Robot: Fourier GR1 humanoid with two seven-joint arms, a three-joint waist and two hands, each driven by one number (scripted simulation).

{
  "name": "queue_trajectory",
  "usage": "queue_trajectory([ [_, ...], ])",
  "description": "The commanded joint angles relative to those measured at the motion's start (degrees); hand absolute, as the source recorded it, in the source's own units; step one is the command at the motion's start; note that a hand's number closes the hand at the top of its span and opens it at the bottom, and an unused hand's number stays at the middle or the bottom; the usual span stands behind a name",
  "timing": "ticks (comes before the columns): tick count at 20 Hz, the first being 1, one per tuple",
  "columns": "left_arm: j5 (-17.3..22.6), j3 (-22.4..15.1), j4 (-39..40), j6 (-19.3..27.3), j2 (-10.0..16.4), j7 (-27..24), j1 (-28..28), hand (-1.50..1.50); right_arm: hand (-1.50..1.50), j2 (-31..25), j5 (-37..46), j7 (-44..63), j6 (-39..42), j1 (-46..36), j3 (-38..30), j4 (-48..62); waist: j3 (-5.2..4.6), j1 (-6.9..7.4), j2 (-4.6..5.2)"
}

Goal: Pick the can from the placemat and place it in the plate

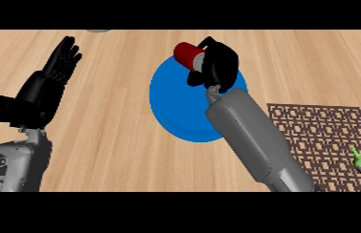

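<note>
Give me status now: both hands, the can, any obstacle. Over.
Right hand shut on can, above plate's far edge. Left hand open, resting at left. Can off placemat, not released. Nothing in the way.

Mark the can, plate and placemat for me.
can [186, 52]: head view, red side wall.
plate [176, 108]: head view, bare blue face.
placemat [317, 132]: head view, patterned top.

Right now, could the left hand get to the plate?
Probably yes: only counter lies between the left hand and the plate. The right hand, holding the can, and its forearm cover only the plate's right side.
</note>
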Motion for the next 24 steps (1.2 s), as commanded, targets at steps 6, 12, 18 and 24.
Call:
queue_trajectory([
  [6,-0.49,0.43,3.50,-0.59,-0.20,-0.97,-3.06,0.00,-1.50,0.08,-16.09,-8.63,-15.94,-5.60,0.35,18.57,0.02,0.93,0.40],
  [12,-1.29,-0.73,1.24,0.12,-1.35,-0.68,-2.15,0.00,-1.50,0.08,-23.48,-17.59,-25.42,-8.77,-0.57,20.32,0.04,1.65,0.40],
  [18,-2.01,-0.49,2.33,0.90,-1.46,0.51,-4.00,0.00,-1.50,0.08,-32.05,-25.66,-34.47,-7.45,-2.89,16.61,0.08,0.95,0.25],
  [24,-0.22,1.97,1.53,-0.79,-0.02,0.72,-0.66,0.00,-1.50,0.07,-33.17,-27.72,-36.24,-0.39,-4.99,7.79,0.01,-1.77,-0.59],
])
